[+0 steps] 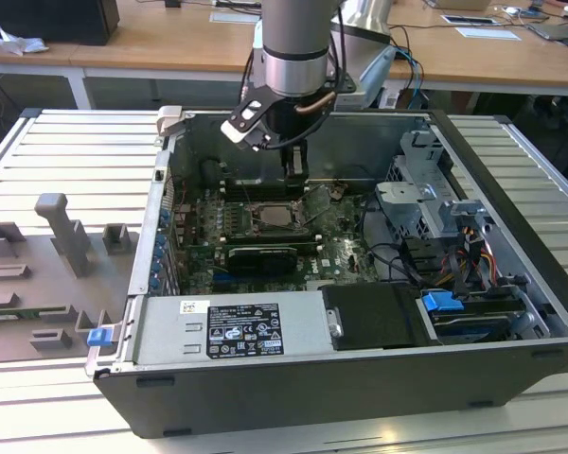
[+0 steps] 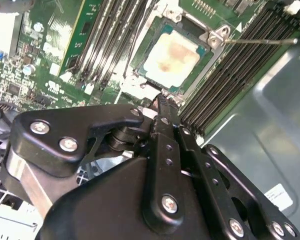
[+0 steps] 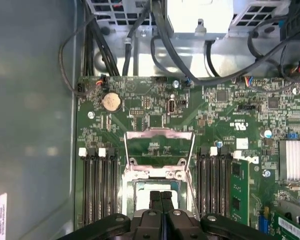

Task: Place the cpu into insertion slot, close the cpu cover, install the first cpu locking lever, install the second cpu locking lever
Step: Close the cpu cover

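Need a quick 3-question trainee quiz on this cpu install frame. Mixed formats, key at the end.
1. True or false: the cpu lies in the insertion slot.
2. The cpu cover is: A) shut over the chip; B) swung open, off the socket; C) lying outside the case.
3. Fill in: in the first wrist view, the fingers of the gripper are ___.
Key: 1 true; 2 B; 3 shut.
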Robot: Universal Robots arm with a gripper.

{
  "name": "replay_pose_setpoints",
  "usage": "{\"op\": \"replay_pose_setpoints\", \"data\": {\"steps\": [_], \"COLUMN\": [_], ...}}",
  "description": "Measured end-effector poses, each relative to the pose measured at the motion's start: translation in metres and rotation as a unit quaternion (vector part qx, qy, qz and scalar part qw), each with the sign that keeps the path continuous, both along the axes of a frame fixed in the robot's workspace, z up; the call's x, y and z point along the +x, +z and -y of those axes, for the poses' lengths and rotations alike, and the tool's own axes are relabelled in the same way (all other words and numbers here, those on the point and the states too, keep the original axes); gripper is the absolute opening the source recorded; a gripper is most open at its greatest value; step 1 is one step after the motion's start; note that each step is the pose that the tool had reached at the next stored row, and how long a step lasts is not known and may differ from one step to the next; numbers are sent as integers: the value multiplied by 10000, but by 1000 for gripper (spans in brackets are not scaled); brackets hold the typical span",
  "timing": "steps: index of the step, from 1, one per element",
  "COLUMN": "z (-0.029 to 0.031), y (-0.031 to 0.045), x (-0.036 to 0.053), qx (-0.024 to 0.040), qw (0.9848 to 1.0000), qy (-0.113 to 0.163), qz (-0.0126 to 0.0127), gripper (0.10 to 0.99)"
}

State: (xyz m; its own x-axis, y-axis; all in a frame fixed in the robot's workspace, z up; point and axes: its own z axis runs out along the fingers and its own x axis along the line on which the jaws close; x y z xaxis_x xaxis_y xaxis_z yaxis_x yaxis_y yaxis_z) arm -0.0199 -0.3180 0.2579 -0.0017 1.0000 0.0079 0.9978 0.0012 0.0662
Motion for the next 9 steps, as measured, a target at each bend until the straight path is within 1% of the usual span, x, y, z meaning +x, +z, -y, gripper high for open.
{"op": "replay_pose_setpoints", "data": {"steps": [3,6,7,8,9], "z": [0,0,0,-1,0], "y": [4,3,4,4,34], "x": [125,211,347,398,454], "qx": [-5,-5,-5,-4,-4], "qw": [10000,10000,10000,10000,10000], "qy": [0,0,-1,0,0], "qz": [-2,-9,-22,-29,-38], "gripper": [106,106,106,106,106]}}
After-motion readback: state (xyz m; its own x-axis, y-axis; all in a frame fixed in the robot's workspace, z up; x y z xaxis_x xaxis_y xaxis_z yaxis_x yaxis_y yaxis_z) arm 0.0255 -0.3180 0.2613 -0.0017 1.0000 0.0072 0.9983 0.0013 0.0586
